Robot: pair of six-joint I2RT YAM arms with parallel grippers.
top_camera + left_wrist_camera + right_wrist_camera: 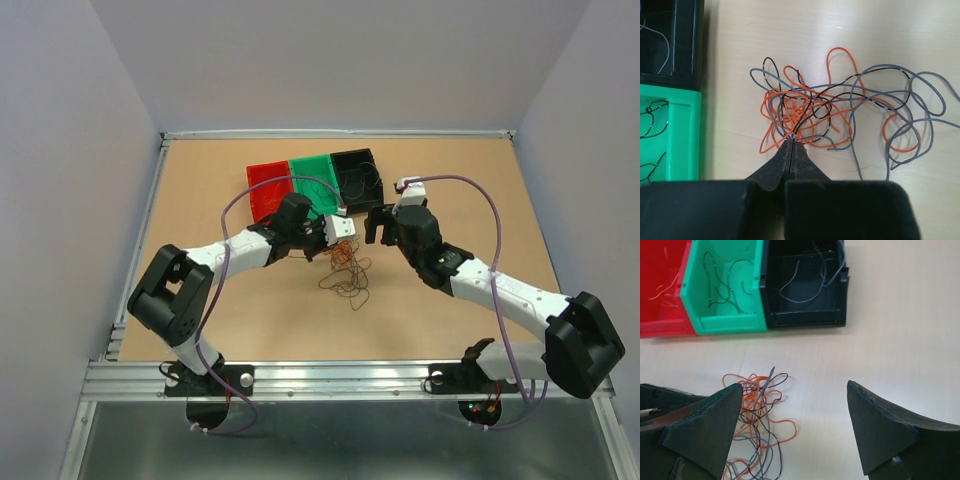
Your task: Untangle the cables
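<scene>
The cables (346, 272) are a loose tangle of thin orange, grey and black wires on the wooden table between the two arms. In the left wrist view the tangle (840, 110) spreads out ahead of my left gripper (791, 143), whose jaws are shut with their tips pinching strands at the tangle's near edge. From above, the left gripper (331, 244) sits at the tangle's upper left. My right gripper (794, 386) is open and empty, hovering above the table with the tangle (759, 415) beside its left finger (715, 425). From above it (381, 223) is to the tangle's upper right.
Three bins stand in a row at the back: red (262, 178), green (305, 167) and black (372, 165). Each holds a few loose wires. The green bin (684, 135) and black bin (687, 50) lie behind the left gripper. The table has raised edges.
</scene>
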